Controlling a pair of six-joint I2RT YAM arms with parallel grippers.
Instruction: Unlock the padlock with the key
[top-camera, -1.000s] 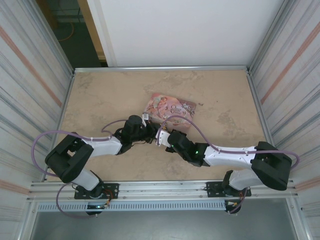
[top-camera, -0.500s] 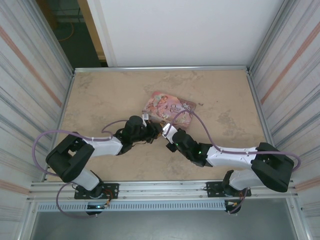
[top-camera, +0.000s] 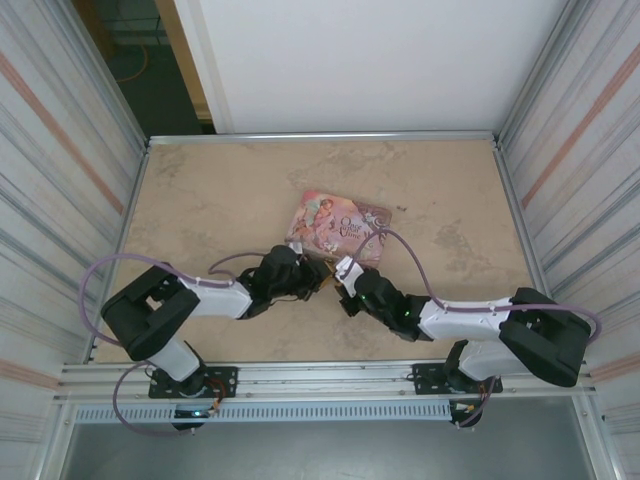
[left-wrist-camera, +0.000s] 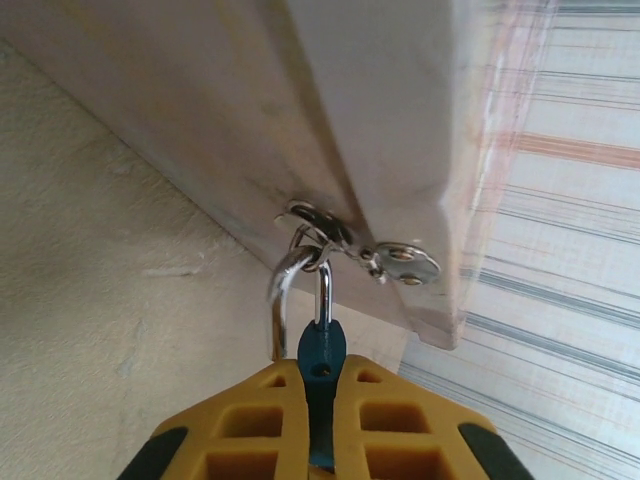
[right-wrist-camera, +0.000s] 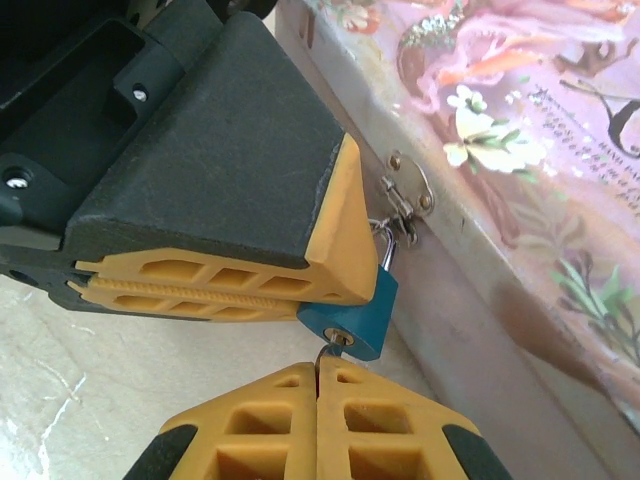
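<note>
padlock (right-wrist-camera: 352, 305): hangs from the hasp (left-wrist-camera: 352, 243) of the box (right-wrist-camera: 520, 150) on the worktop (top-camera: 220, 190).
left gripper (left-wrist-camera: 318, 388): clamped on the blue body.
right gripper (right-wrist-camera: 318, 372): pinched on the key (right-wrist-camera: 330, 350), tip in the keyhole.
progress: I judge the key seated and turned; unhooking the shackle (left-wrist-camera: 290, 275) remains.
views: right wrist gives me the keyhole; left wrist, the shackle through the hasp. It has sprung.
</note>
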